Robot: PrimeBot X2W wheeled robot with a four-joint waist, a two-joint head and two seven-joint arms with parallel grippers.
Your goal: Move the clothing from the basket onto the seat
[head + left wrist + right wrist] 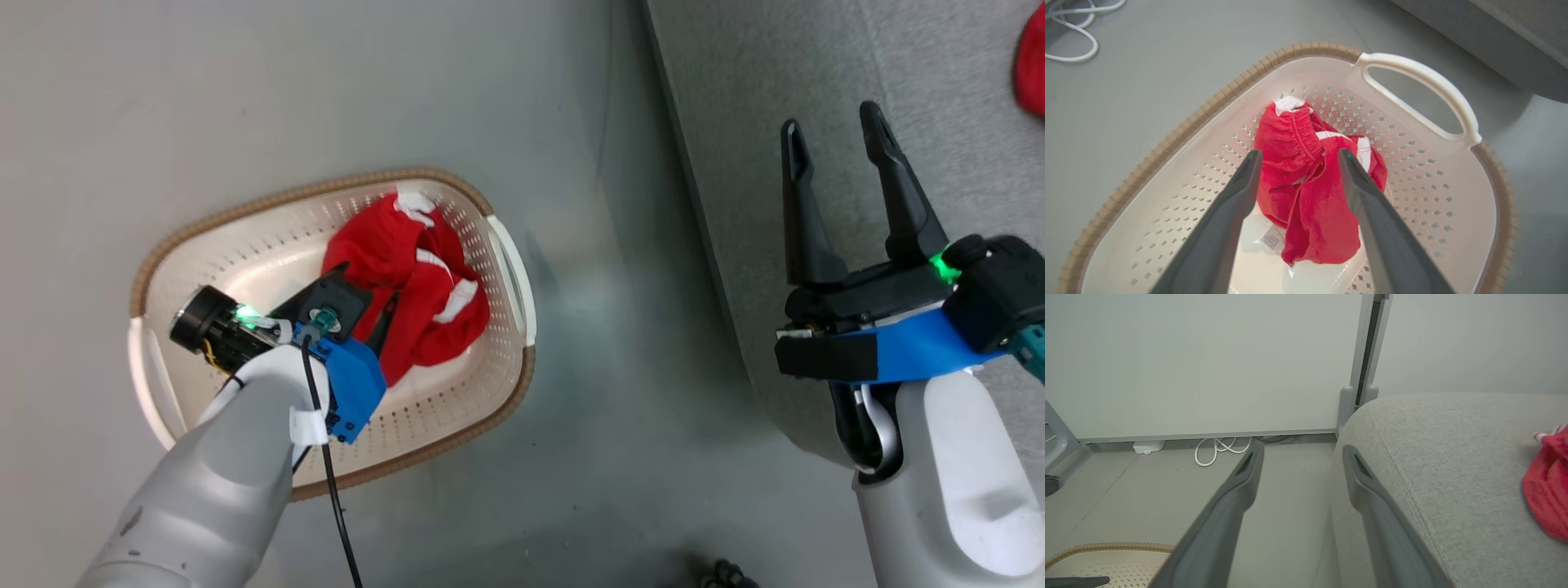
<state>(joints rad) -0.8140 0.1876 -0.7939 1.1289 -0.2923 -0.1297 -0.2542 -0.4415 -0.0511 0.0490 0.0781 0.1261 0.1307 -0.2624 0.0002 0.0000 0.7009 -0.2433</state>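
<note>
jaws apart both sides, left gripper (1299,153) over basket (1180,183) clothing (1314,204), label (1272,241) in wrist view

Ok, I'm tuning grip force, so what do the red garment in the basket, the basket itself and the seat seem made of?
Red garment: soft matte fabric, probably knit; it crumples and has a gathered waistband. Basket: smooth, slightly glossy cream plastic with punched holes; the brown rim looks moulded as weave. Seat: matte grey woven upholstery, grainy texture and stitched seam.

Left gripper (1299,153) and right gripper (830,118), both spread wide.
</note>
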